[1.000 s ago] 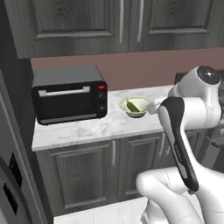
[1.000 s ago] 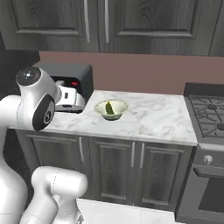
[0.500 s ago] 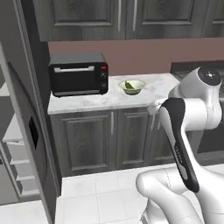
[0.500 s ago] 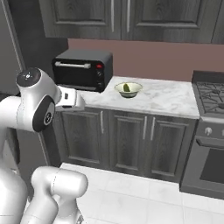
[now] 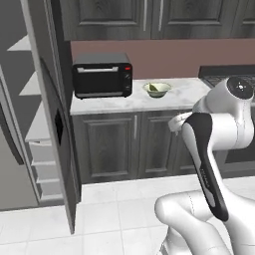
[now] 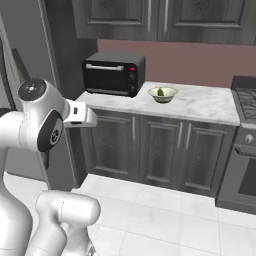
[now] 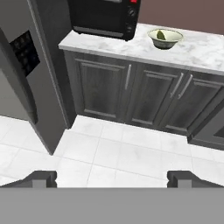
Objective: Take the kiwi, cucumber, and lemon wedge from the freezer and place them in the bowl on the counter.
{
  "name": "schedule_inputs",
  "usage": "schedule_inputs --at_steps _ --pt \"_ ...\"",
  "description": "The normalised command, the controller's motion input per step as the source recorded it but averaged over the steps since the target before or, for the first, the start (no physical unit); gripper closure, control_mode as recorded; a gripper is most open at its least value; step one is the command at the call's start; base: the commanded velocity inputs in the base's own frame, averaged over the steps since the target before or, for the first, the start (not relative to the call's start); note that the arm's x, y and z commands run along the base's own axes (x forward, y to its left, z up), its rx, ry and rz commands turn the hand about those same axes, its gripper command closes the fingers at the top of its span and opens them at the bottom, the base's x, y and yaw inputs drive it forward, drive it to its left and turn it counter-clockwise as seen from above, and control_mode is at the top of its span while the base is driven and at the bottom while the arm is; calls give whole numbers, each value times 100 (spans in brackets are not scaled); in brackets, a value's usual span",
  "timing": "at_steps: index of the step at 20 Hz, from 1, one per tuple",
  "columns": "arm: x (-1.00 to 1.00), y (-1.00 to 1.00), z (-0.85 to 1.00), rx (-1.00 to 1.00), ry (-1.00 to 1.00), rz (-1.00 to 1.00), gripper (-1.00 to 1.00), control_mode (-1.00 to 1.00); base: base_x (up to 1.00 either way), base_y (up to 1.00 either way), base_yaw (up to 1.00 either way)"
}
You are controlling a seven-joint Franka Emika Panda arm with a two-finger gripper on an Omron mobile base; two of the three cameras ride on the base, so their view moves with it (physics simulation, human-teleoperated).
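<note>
The jaws (image 7: pixel 112 177) are standing wide apart and holding nothing, their two dark fingertips (image 7: pixel 40 177) showing at the bottom of the hand view, well apart over the pale tiled floor (image 7: pixel 118 153). The hand is hanging clear of the table (image 5: pixel 184 94), in front of the dark cabinet doors (image 6: pixel 150 145) below it.

The bowl (image 5: pixel 158 89) is sitting on the marble table, about midway between its front and back edges and roughly midway along its length, just to the right of the black toaster oven (image 5: pixel 102 74). The bowl and the oven are standing apart, not touching. A green item (image 7: pixel 160 35) is lying inside the bowl against its far wall; its form is too small to identify with certainty. In the right base view the bowl (image 6: pixel 163 94) is showing a similar yellowish-green piece inside it.

The toaster oven is occupying the left end of the table, its door shut and a red light showing at its upper right corner.

The freezer (image 5: pixel 47 124) is standing at the left end of the table with its door swung open. Pale grey inner shelves (image 5: pixel 40 129) are showing in the left base view beyond the door's edge. Contents of those shelves cannot be made out.

A stove (image 6: pixel 245 97) is adjoining the right end of the table.
</note>
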Motion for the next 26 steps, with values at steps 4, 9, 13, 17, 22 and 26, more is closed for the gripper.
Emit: schedule_inputs --at_steps 4,9,13,17,22,26 --pt "0 0 0 0 0 0 -100 100 15 72 0" --pt "0 0 0 0 0 0 -100 100 21 74 0" --pt "0 0 0 0 0 0 -100 100 20 69 0" --pt "0 0 0 0 0 0 -100 100 28 67 0" --pt "0 0 0 0 0 0 -100 100 24 65 -1" --pt "0 0 0 0 0 0 -100 100 41 50 -6"
